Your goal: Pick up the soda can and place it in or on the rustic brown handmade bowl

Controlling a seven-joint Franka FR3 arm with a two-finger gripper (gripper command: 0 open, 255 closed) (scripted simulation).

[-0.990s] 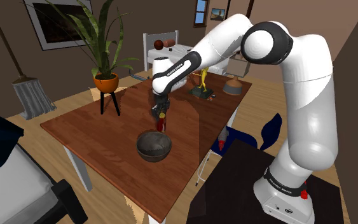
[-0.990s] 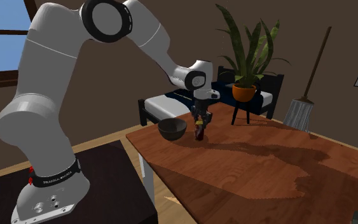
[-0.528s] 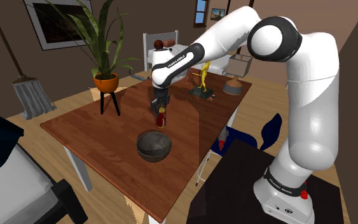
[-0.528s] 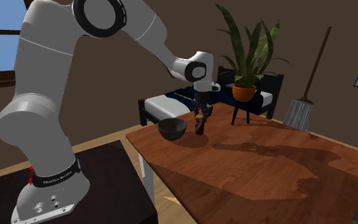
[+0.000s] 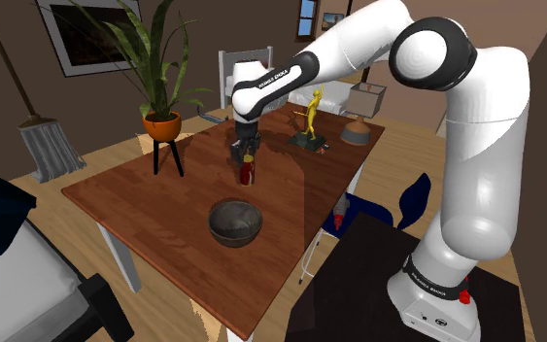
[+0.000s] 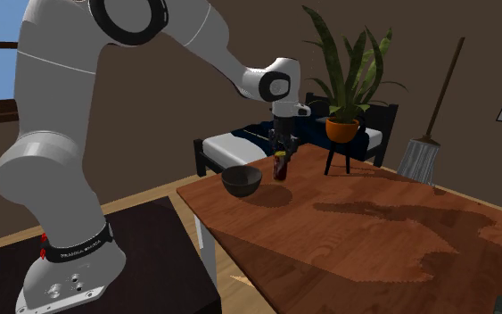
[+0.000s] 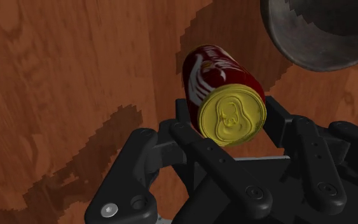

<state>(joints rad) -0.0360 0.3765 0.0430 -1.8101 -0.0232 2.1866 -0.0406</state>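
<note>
My black gripper (image 5: 246, 158) is shut on a red soda can (image 5: 247, 174) with a yellow top, holding it upright in the air above the wooden table (image 5: 145, 204). The wrist view shows the can (image 7: 219, 89) clasped between the fingers (image 7: 193, 149), yellow top toward the camera. A dark brown bowl (image 5: 235, 222) stands on the table below the can and nearer the front edge. In the second exterior view the can (image 6: 281, 168) hangs just right of the bowl (image 6: 242, 181), level with its rim or higher. In the wrist view the bowl's rim (image 7: 298, 48) lies beyond the can.
A potted plant (image 5: 162, 124) on a black tripod stands at the table's far left corner. A yellow figurine (image 5: 312, 120) and a small brown lidded pot (image 5: 357, 131) stand at the far end. A broom (image 5: 43, 141) leans by the wall. A bed (image 6: 240, 143) lies beyond the table.
The gripper has risen with the can in it, lifting it off the table and a little away from the bowl. The bowl has not moved.
</note>
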